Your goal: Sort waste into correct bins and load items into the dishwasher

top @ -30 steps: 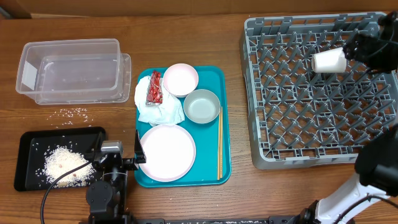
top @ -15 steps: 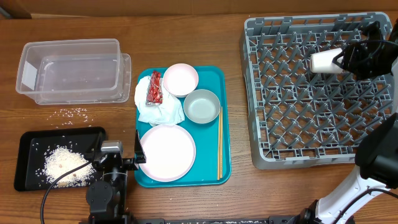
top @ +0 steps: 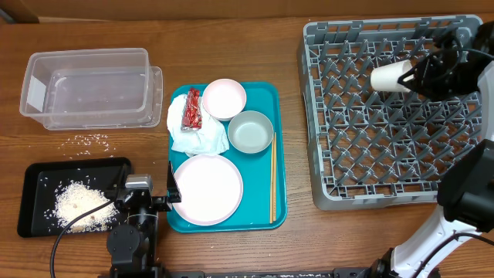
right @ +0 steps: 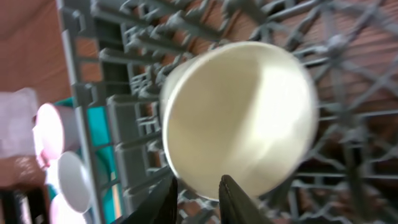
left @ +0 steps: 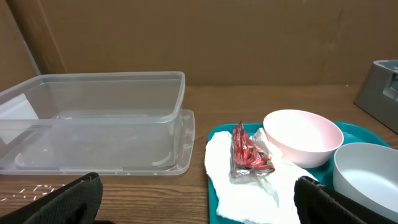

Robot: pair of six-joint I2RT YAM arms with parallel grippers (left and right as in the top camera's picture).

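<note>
The right gripper (top: 417, 75) now clasps the small whitish cup (top: 390, 77) over the far part of the grey dish rack (top: 363, 162); a second ago its fingers stood wide around the cup, and since then they have drawn in on it; in the right wrist view the two fingertips (right: 231, 198) sit close together with the cup's edge between them; the cup lies on its side and has moved a little to the left across the rack's pegs; whether it touches the pegs I cannot tell.

The left gripper (left: 198, 202) is spread wide and holds nothing, well above the table beside the black tray (top: 35, 202), as before.

Nothing else has shifted; the crumpled napkin (top: 197, 139) and the red wrapper (top: 191, 110) on it lie on the teal tray (top: 258, 179), with the small pink bowl (top: 224, 98), the grey-green bowl (top: 250, 131), the large pink plate (top: 207, 189) and the chopsticks (top: 272, 177); the clear tub (top: 85, 52) stands behind the black tray.
</note>
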